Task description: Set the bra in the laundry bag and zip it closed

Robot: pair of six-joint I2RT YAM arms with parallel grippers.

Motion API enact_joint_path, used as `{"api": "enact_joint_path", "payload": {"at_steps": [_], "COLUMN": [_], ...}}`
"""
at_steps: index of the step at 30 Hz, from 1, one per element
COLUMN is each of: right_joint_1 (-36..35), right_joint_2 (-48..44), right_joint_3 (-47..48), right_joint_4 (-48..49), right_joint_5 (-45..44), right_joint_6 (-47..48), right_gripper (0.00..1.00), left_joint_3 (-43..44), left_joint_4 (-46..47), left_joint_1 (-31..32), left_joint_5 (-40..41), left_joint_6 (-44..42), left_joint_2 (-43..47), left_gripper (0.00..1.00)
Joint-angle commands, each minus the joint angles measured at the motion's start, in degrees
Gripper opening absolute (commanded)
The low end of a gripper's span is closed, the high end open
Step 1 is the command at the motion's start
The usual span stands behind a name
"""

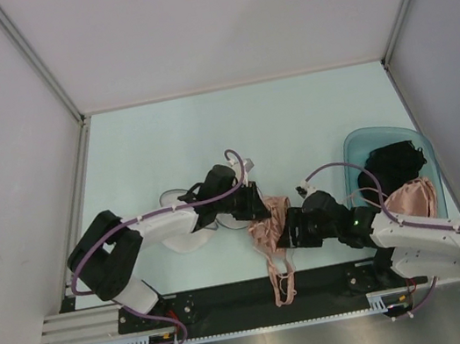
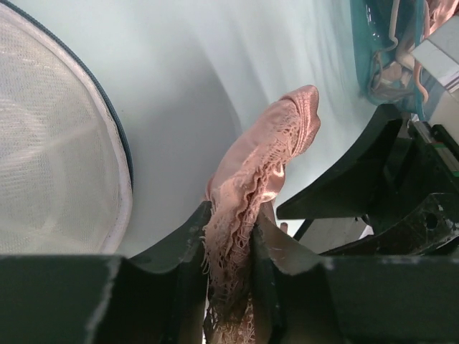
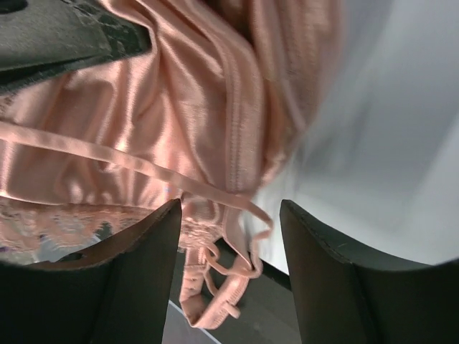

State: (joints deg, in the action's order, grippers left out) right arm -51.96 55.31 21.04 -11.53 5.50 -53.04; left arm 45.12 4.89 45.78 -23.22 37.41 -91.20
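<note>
Bra (image 1: 267,230) transfer step: left gripper (image 2: 231,233) jaws narrow, pinching lace; right gripper (image 3: 229,215) jaws wide, gripping nothing. Next probably: lift bra over laundry bag (image 2: 50,158) opening.

Glossy satin bra (image 3: 179,107), mesh laundry bag (image 2: 57,143), translucent plastic basin (image 1: 358,152)

I see pink satin bra (image 1: 270,234) bunched mid-table, straps trailing to 6 o'clock; white mesh bag (image 1: 185,240) w/ dark zip rim at its 9 o'clock.
</note>
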Motion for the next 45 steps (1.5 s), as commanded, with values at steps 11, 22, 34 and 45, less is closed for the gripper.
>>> {"api": "enact_joint_path", "payload": {"at_steps": [11, 22, 34, 45], "right_joint_1": [-3.58, -0.34, 7.4, 7.76], "right_joint_2": [3.4, 4.71, 3.76, -16.27], "right_joint_3": [0.5, 9.81, 8.84, 17.02], "right_joint_4": [7.05, -7.62, -7.7, -20.3], "right_joint_5": [-3.65, -9.54, -6.02, 3.55], "right_joint_6": [-4.01, 6.62, 14.79, 24.56], "right_gripper": [0.2, 0.0, 0.12, 0.93], "left_joint_3": [1.28, 1.46, 5.93, 15.87], "left_joint_4": [0.65, -0.58, -3.64, -27.62], "left_joint_1": [-0.43, -0.52, -0.69, -0.69], "left_joint_5": [-1.12, -1.56, 0.8, 9.86], "left_joint_6": [-3.57, -5.33, -6.29, -12.0], "left_joint_2": [0.58, -1.34, -5.83, 12.0], "left_gripper": [0.56, 0.64, 0.03, 0.0]}}
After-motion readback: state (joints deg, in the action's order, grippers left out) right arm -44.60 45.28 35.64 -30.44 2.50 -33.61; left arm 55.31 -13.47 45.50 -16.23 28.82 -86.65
